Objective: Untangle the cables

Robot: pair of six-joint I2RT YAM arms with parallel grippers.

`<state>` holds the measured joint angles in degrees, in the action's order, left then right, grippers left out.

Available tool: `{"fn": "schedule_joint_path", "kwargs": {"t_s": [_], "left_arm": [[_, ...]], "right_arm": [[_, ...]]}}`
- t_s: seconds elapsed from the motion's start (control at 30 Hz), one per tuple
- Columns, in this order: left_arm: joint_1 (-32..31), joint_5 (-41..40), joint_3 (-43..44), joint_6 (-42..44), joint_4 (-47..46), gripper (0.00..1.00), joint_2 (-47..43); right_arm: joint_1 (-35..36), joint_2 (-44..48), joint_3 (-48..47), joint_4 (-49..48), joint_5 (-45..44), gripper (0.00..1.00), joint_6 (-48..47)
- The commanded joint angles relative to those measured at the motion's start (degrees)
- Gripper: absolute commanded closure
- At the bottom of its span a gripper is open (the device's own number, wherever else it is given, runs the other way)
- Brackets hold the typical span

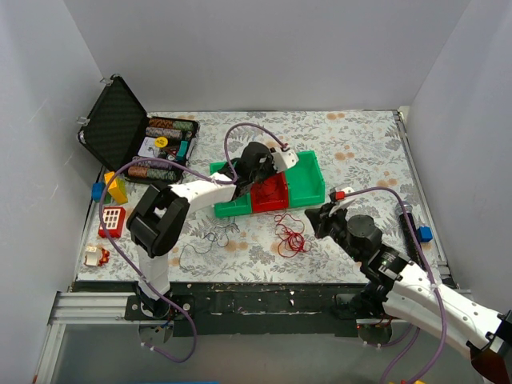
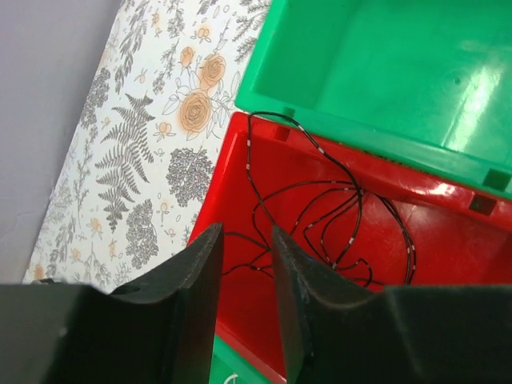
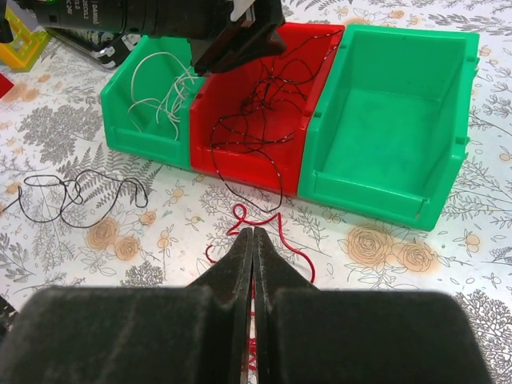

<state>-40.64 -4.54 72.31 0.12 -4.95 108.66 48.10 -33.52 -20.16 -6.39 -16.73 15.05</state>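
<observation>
Right gripper [image 3: 253,238] closed; red bin [image 3: 240,170]: black wire [image 2: 353,196]; green bin [image 3: 140,142]: white wire [image 3: 164,100].

White tablecloth [image 1: 360,152] printed with grey ferns and orange roses. A red bin [image 3: 250,172] stands between a small green bin [image 3: 140,140] and a large green bin [image 3: 384,136]. The wires are coloured as follows: black flecked wire [image 3: 240,128], white wire [image 3: 172,100], bright red wire [image 1: 290,238], plain black wire [image 3: 76,190].

There are three bins: one narrow green bin [image 3: 146,142], one red bin [image 3: 250,166] and one wide green bin [image 3: 376,136]. Four thin wires can be made out: one white wire [image 3: 160,88], one dark banded wire [image 3: 256,120], one black wire [image 3: 80,192] and one red wire [image 1: 292,238]. One black case [image 1: 120,120].
</observation>
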Motion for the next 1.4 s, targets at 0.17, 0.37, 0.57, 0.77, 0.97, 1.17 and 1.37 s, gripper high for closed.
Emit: {"fn": "schedule_joint_path", "kwargs": {"t_s": [0.17,0.37,0.57,0.77,0.97,1.17,1.37], "left_arm": [[3.28,3.46,11.53,-13.02,11.17,0.31,-12.76],[12.32,9.62,8.81,-21.9,17.69,0.05,-24.36],[23.05,13.14,8.02,-26.4,23.23,0.02,-28.85],[28.86,18.68,6.44,-29.03,24.82,0.02,-29.82],[29.92,21.06,2.22,-31.85,19.64,0.02,-31.84],[30.97,20.97,0.46,-31.93,16.47,0.02,-33.43],[31.33,20.53,-0.15,-32.81,15.59,0.02,-34.13]], "right_arm": [[-0.2,-9.8,-6.99,-7.66,13.35,0.59,-3.97],[0.77,-31.39,-17.43,-12.5,37.71,0.21,-7.75],[7.09,-51.8,-34.48,-10.22,45.02,0.13,-14.24],[10.17,-67.62,-47.67,-6.28,53.81,0.11,-21.53],[11.84,-77.65,-57.35,0.06,52.24,0.1,-28.93],[11.93,-80.3,-57.8,1.29,50.75,0.17,-33.67],[12.28,-82.06,-57.09,-0.02,48.81,0.57,-35.09]]}}
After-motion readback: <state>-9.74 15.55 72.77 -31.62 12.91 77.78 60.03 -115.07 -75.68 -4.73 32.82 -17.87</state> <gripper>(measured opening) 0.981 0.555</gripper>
